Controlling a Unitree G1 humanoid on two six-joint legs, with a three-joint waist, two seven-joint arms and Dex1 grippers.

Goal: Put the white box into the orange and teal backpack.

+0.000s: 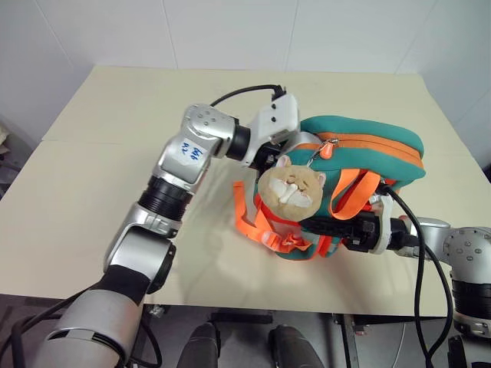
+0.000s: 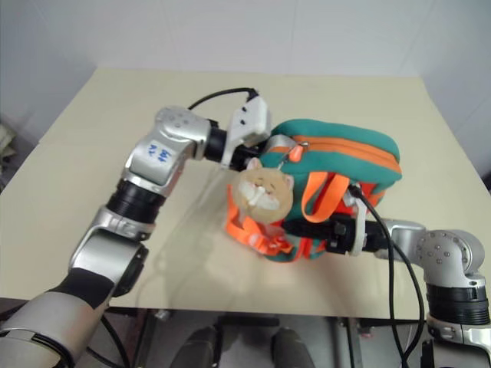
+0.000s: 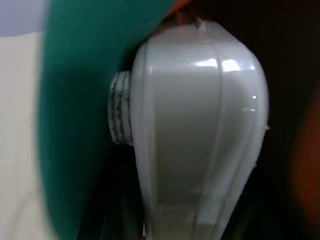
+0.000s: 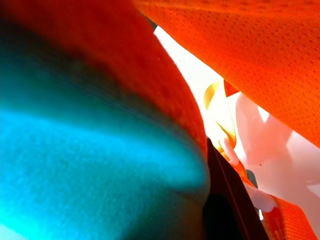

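Note:
The orange and teal backpack [image 1: 368,149] stands upright on the table, its zipper opening toward my left arm and a tan plush animal [image 1: 295,188] hanging at its front. My left gripper [image 1: 285,152] reaches into that opening from the left, its fingertips hidden behind the plush. In the left wrist view it is opening at the white box [image 3: 200,130], which points into the dark inside past the teal rim [image 3: 75,125]. My right gripper [image 1: 328,227] lies level at the backpack's near lower edge, shut on its fabric [image 4: 125,100].
The beige table [image 1: 115,138] has bare room to the left and behind the backpack. Loose orange straps [image 1: 257,222] trail toward the near edge. A black cable [image 1: 418,253] runs over my right arm. A white wall stands behind the table.

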